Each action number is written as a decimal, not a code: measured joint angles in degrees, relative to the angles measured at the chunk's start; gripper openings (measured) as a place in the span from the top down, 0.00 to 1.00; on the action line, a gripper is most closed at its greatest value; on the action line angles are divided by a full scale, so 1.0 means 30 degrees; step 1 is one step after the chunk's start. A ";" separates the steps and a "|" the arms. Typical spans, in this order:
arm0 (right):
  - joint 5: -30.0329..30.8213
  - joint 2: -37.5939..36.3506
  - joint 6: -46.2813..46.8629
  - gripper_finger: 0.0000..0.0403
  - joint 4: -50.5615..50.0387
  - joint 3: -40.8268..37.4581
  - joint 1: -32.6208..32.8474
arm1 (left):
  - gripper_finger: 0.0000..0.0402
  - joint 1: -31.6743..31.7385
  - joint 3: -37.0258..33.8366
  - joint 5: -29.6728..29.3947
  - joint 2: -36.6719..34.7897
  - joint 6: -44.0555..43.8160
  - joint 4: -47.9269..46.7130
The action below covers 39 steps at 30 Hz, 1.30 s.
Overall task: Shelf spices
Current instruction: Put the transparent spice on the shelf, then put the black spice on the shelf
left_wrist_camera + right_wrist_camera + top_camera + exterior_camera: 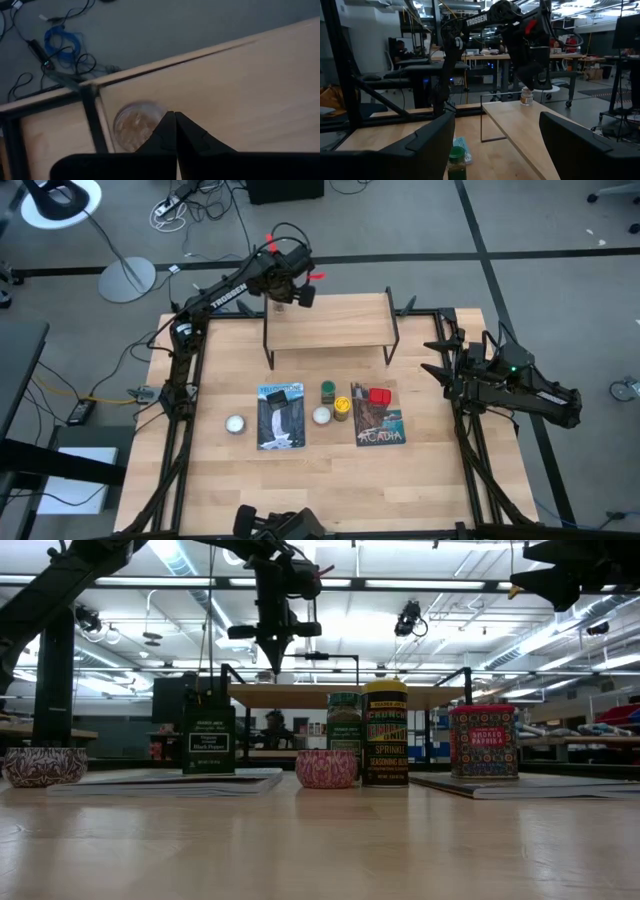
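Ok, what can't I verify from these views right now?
1. The tiny brown jar: in the high view it sits largely under the left gripper; in the left wrist view it is blurred.
2. Its label: too small in the right wrist view.
3. The right gripper: cut off by the low view's top edge.

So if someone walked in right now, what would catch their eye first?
Probably the left arm stretched to the shelf's back left corner, its gripper poised just above a tiny jar on the top board, fingers shut. Next, the spices lined up in front of the shelf on and between two books: green jar, yellow-capped jar, red tin. The right arm waits at the table's right edge.
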 joint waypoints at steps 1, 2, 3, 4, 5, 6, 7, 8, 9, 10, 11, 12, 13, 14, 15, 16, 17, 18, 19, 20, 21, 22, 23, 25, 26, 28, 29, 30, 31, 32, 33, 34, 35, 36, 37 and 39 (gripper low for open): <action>0.0000 0.0000 0.0005 0.27 0.0000 0.0000 0.0000 | 1.00 -0.0079 0.0000 0.0001 0.0000 0.0044 0.0304; 0.0000 0.0000 0.0002 0.27 0.0000 0.0000 0.0000 | 1.00 -0.0159 0.0006 -0.0013 0.0000 0.0051 0.0576; 0.0000 0.0000 -0.0001 0.27 0.0007 0.0000 0.0000 | 1.00 -0.0248 0.0093 -0.0009 0.0000 0.0124 0.0757; 0.0000 0.0000 -0.0001 0.27 0.0001 0.0000 0.0000 | 0.99 -0.0370 0.0218 0.0000 0.0000 0.0368 0.0953; 0.0000 0.0000 -0.0002 0.27 0.0000 0.0000 0.0000 | 0.99 -0.0506 0.0316 0.0056 0.0000 0.0620 0.1334; 0.0000 0.0000 0.0004 0.27 0.0013 0.0000 0.0000 | 0.98 -0.0629 0.0372 0.0161 -0.0009 0.0896 0.1712; 0.0000 0.0000 -0.0002 0.27 0.0007 0.0000 0.0000 | 0.98 -0.0786 0.0436 0.0394 -0.0022 0.1108 0.2017; 0.0000 0.0000 0.0002 0.27 0.0007 0.0000 0.0000 | 0.97 -0.0918 0.0562 0.0591 -0.0022 0.1468 0.2178; 0.0000 0.0000 -0.0002 0.27 0.0009 0.0000 0.0000 | 0.97 -0.1068 0.0733 0.0778 -0.0016 0.1909 0.2338; 0.0000 0.0000 -0.0002 0.27 0.0008 0.0000 0.0000 | 0.96 -0.1270 0.0952 0.1042 -0.0007 0.2454 0.2446; 0.0000 0.0000 -0.0002 0.27 0.0015 0.0000 0.0000 | 0.96 -0.1491 0.1183 0.1095 -0.0007 0.3061 0.2506; 0.0000 0.0000 -0.0002 0.27 0.0015 0.0000 0.0000 | 0.95 -0.1764 0.1409 0.1114 -0.0018 0.3696 0.2540; 0.0000 0.0000 -0.0002 0.27 0.0015 0.0000 0.0000 | 0.94 -0.2090 0.1643 0.1135 -0.0029 0.4370 0.2474; 0.0000 0.0000 -0.0002 0.27 0.0027 0.0000 0.0000 | 0.93 -0.2479 0.1867 0.1157 -0.0029 0.5018 0.2281; 0.0000 0.0000 -0.0002 0.27 0.0036 0.0000 0.0000 | 0.92 -0.2916 0.2053 0.1190 -0.0029 0.5587 0.2048; 0.0000 0.0000 -0.0002 0.27 0.0036 0.0000 0.0000 | 0.91 -0.3396 0.2215 0.1209 -0.0029 0.6172 0.1753; 0.0002 0.0000 -0.0002 0.27 0.0040 0.0000 0.0000 | 0.90 -0.3868 0.2274 0.1203 -0.0029 0.6720 0.1514; 0.0000 0.0000 -0.0002 0.27 0.0051 0.0000 0.0000 | 0.88 -0.4363 0.2288 0.1178 -0.0035 0.7296 0.1257; 0.0000 0.0000 -0.0002 0.27 0.0051 0.0000 0.0000 | 0.87 -0.4878 0.2295 0.1092 -0.0036 0.7825 0.0839; 0.0000 0.0000 -0.0002 0.27 0.0051 0.0000 0.0000 | 0.85 -0.5409 0.2256 0.0917 -0.0036 0.8254 0.0267; 0.0001 0.0000 -0.0002 0.27 0.0051 0.0000 0.0000 | 0.83 -0.5961 0.2090 0.0697 -0.0036 0.8550 -0.0342; 0.0000 0.0000 -0.0002 0.27 0.0059 0.0000 0.0000 | 0.82 -0.6504 0.1817 0.0356 -0.0036 0.8642 -0.0976; 0.0000 0.0000 -0.0002 0.27 0.0073 0.0000 0.0000 | 0.80 -0.7035 0.1462 -0.0024 -0.0036 0.8636 -0.1546; 0.0000 0.0000 -0.0002 0.27 0.0161 0.0000 0.0000 | 0.77 -0.8144 0.0560 -0.0787 -0.0036 0.8353 -0.2790; 0.0000 0.0000 -0.0002 0.27 0.0239 0.0000 0.0000 | 0.75 -0.8700 0.0141 -0.1218 -0.0018 0.8010 -0.3397; 0.0000 0.0000 -0.0002 0.27 0.0493 0.0000 0.0000 | 0.71 -0.9763 -0.0766 -0.1974 -0.0011 0.7260 -0.3991; 0.0000 0.0000 -0.0002 0.27 0.0683 0.0000 0.0000 | 0.69 -1.0289 -0.1271 -0.2170 -0.0033 0.6932 -0.3935; 0.0000 -0.0007 -0.0002 0.27 0.0846 0.0000 0.0000 | 0.67 -1.0846 -0.1763 -0.2353 -0.0036 0.6607 -0.3805; 0.0000 -0.0007 -0.0002 0.27 0.0940 0.0000 0.0000 | 0.65 -1.1399 -0.2261 -0.2715 -0.0036 0.6434 -0.3501; 0.0000 -0.0007 -0.0002 0.27 0.1024 0.0000 0.0000 | 0.64 -1.1960 -0.2727 -0.3129 -0.0020 0.6306 -0.3038; 0.0000 -0.0007 -0.0002 0.27 0.1126 0.0000 0.0000 | 0.63 -1.2540 -0.3167 -0.3649 -0.0015 0.6171 -0.2475; 0.0000 -0.0007 -0.0002 0.27 0.1220 0.0000 0.0000 | 0.62 -1.3115 -0.3627 -0.4287 -0.0015 0.6031 -0.1791; 0.0000 -0.0007 -0.0002 0.27 0.1292 0.0000 0.0000 | 0.62 -1.3632 -0.4053 -0.4986 -0.0015 0.5882 -0.1010; 0.0000 -0.0007 -0.0002 0.27 0.1376 0.0000 0.0000 | 0.62 -1.4165 -0.4431 -0.5846 -0.0015 0.5569 -0.0310; 0.0000 -0.0007 -0.0002 0.27 0.1461 0.0000 0.0000 | 0.62 -1.4663 -0.4763 -0.6691 -0.0007 0.5407 0.0337; 0.0000 -0.0007 -0.0014 0.27 0.1477 0.0000 0.0000 | 0.63 -1.5532 -0.5441 -0.8583 -0.0013 0.5123 0.1598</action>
